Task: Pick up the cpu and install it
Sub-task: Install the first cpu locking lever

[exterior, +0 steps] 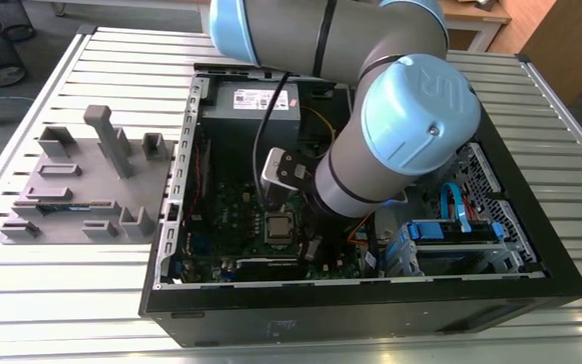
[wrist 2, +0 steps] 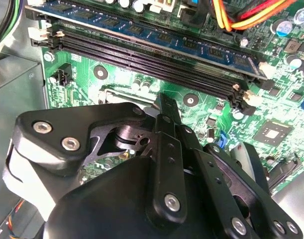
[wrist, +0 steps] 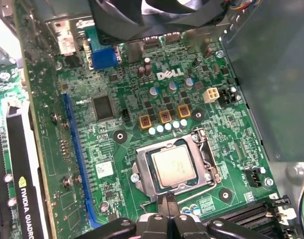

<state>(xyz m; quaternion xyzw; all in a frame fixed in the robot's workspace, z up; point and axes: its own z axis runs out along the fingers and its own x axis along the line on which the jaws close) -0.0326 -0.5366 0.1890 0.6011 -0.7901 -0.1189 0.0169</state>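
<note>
The gripper (wrist 2: 164, 102) is hanging close over the green motherboard (wrist 2: 211, 99), its black fingers (wrist 2: 167, 144) drawn together with no gap showing at the tips. 2 silver screws (wrist 2: 70, 144) are glinting on its outer link. Past the tips, long black memory slots (wrist 2: 142, 59) are running across the board, with 1 blue memory module (wrist 2: 142, 31) sitting in the farthest. Orange and yellow cables (wrist 2: 241, 12) are lying beyond it. A grey metal box (wrist 2: 12, 84) is bordering the board.

cpu (wrist: 173, 166) in socket (wrist: 140, 173), case (exterior: 372, 312) on table (exterior: 69, 292)
</note>
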